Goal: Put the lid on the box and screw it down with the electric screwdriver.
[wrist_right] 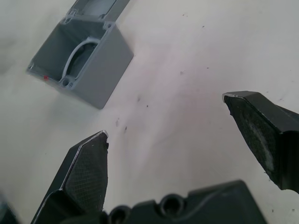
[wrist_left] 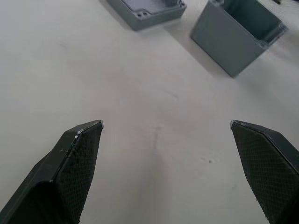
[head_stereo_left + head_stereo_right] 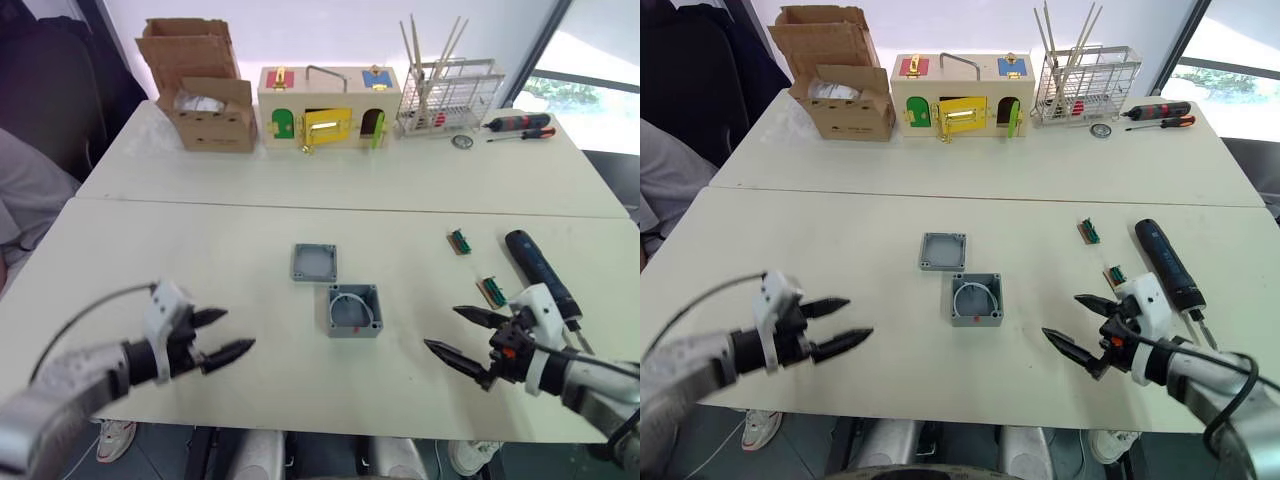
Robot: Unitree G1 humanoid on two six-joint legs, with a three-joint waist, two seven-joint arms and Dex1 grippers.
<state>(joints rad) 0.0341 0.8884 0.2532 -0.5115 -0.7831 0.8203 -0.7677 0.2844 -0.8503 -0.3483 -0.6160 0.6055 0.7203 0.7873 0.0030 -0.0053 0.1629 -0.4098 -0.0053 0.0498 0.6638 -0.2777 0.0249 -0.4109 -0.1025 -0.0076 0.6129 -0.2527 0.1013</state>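
two grippers hover low over the near edge of the white bench (image 3: 250, 190), both with fingers spread wide and holding nothing. the left gripper (image 3: 222, 334) sits at the near left, tips pointing toward the middle; the right gripper (image 3: 459, 335) is at the near right, tips pointing left toward the box (image 3: 354, 310).

the box stands open-topped near the bench's centre, between the two grippers, with a white wire curled inside and a small red mark on its near rim. the lid (image 3: 314, 262) lies flat just beyond it and a little to the left, close to the box but not touching, hollow side up.

the screwdriver (image 3: 541, 273) lies on the bench at the right, just behind the right gripper, its length running away from the robot. two small green-and-brown parts (image 3: 459, 241) lie near it, one to its left and one closer to the gripper.

along the far bench stand a carton (image 3: 212, 112), a wooden box (image 3: 329, 106) with coloured doors, a wire rack (image 3: 449, 95) holding sticks, and two hand screwdrivers (image 3: 520, 126).
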